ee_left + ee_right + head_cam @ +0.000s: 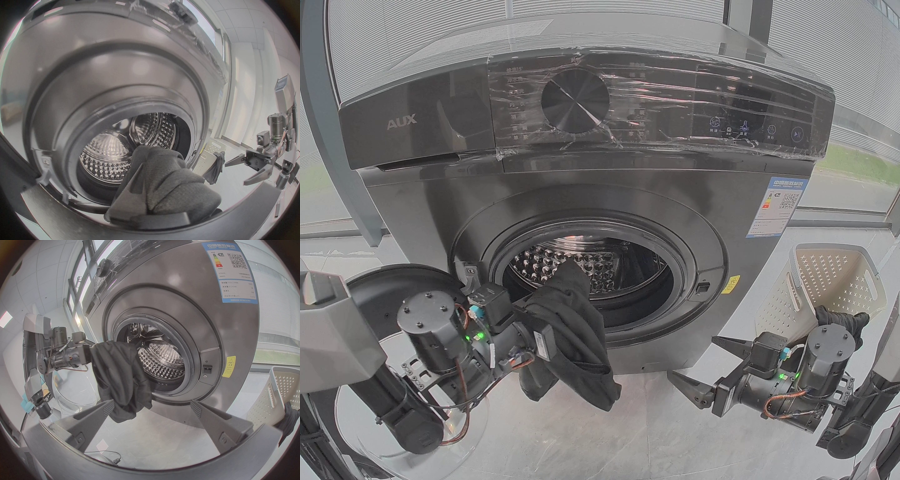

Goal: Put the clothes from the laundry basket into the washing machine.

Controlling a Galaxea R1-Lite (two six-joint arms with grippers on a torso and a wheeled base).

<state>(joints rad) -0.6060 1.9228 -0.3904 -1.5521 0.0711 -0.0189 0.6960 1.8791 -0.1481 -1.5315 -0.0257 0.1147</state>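
Black cloth fills your left gripper (542, 340). That arm is stretched forward at the washing machine's (650, 194) open mouth, and its fingers are clamped on the black garment (578, 331). The garment's top rises in front of the steel drum (600, 262), and the rest hangs down past the door rim toward the floor. Your right arm sits low, off to the machine's right. Its gripper (694, 357) is spread wide and holds nothing, near the white laundry basket (800, 281), where another dark garment (845, 320) drapes over the rim.
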